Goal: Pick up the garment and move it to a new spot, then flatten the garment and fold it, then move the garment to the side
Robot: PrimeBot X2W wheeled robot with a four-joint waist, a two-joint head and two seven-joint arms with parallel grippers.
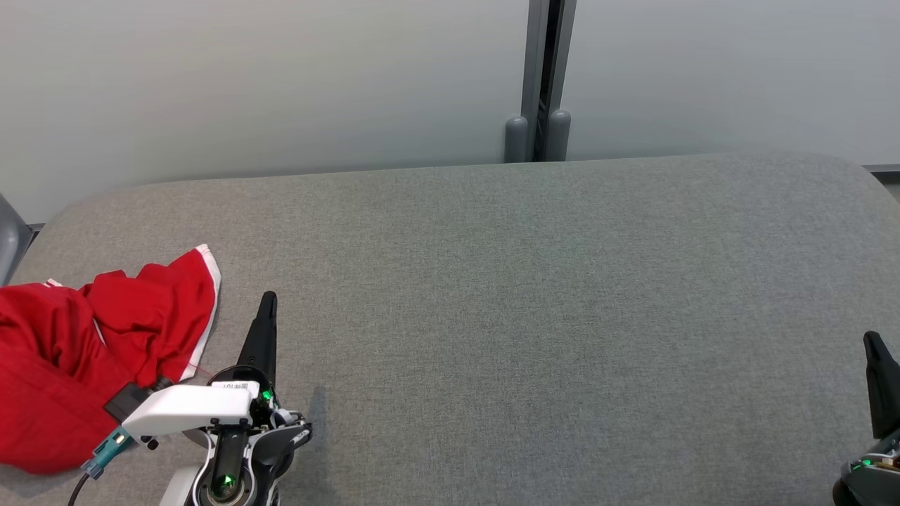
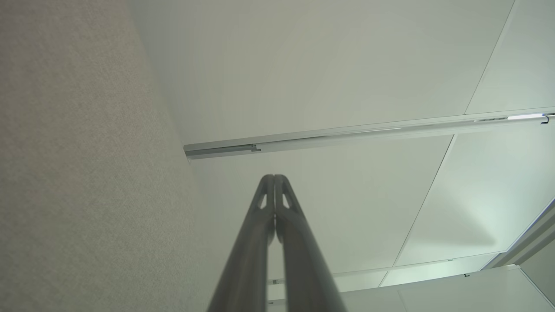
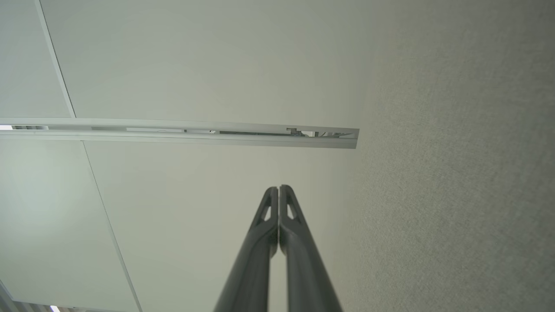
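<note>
The red garment [image 1: 84,351] with its white trim lies crumpled in a heap at about eight o'clock on the grey fabric-covered surface [image 1: 527,316], running off the edge of the head view there. Just to its three o'clock side is the left gripper [image 1: 268,301], down at seven o'clock, its dark fingers pressed together and pointing toward twelve, holding nothing. The white camera housing [image 1: 190,407] on that wrist overlaps the cloth's near edge (whether it actually touches, I cannot tell). Over at four o'clock, well apart from the garment, the right gripper [image 1: 874,341] pokes up from the edge of that view. Seen from its own wrist, its fingers [image 3: 256,251] meet at the tips with no gap, empty. The left wrist view shows the same pinched-shut pair against a pale wall [image 2: 325,65] crossed by a metal rail [image 2: 347,134]. Beyond the surface at twelve o'clock stands a grey post [image 1: 541,84] between pale panels.
</note>
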